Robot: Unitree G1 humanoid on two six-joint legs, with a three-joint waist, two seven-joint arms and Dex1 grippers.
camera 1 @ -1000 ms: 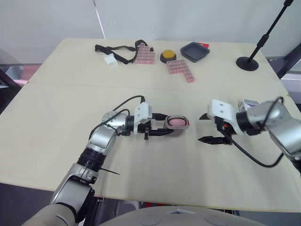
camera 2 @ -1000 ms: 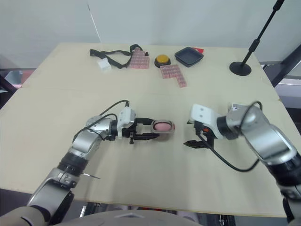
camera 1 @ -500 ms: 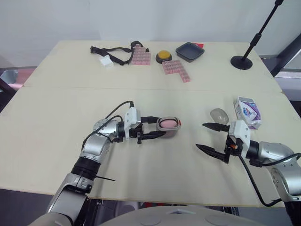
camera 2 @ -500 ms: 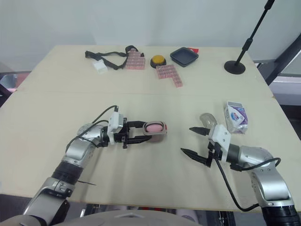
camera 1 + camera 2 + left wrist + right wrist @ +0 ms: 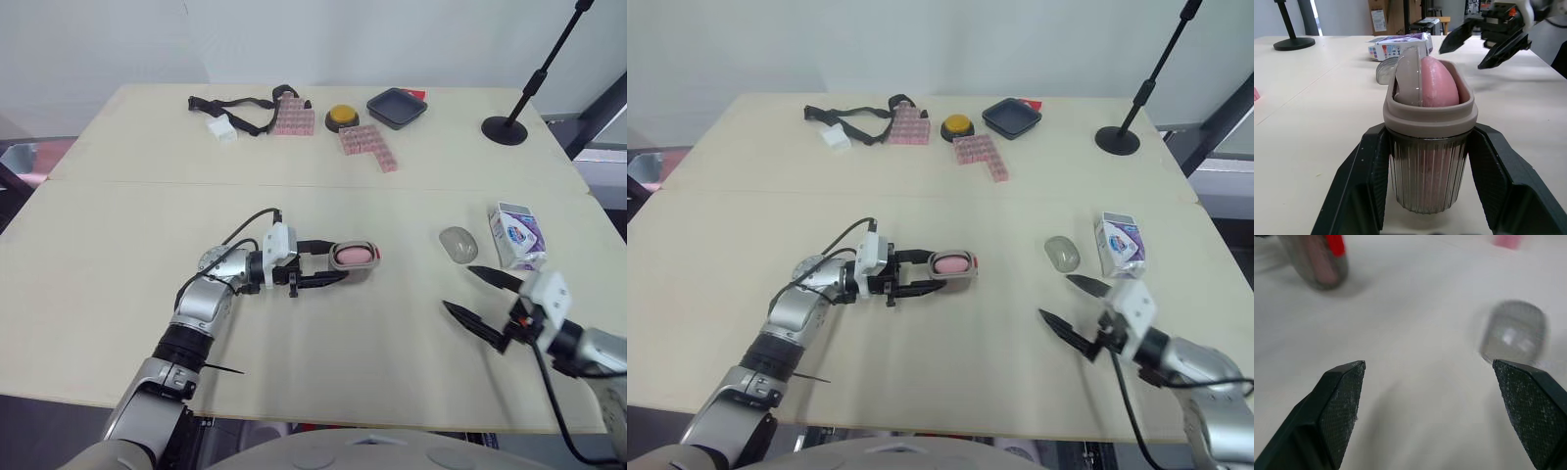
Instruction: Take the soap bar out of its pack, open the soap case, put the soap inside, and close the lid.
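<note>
The left tool [image 5: 338,262] pinches a ribbed grey translucent soap case [image 5: 1427,166] between its fingers, with the oval pink soap bar [image 5: 1439,87] sitting inside. The right tool [image 5: 458,288] hovers over the pale desk [image 5: 118,255], fingers spread wide. Just beyond its tips lies a clear domed oval [image 5: 457,243], probably the case's lid, with the white-and-purple soap pack [image 5: 516,233] beside that.

This looks like a robotics lab or test room: a wide pale wooden worktop [image 5: 118,245] stands against a bare white wall [image 5: 343,39], with a black stand on a round base [image 5: 516,128] at its far corner, a yellow push button [image 5: 342,117], pink studded blocks [image 5: 369,147], and brown cardboard boxes [image 5: 1393,14] behind
</note>
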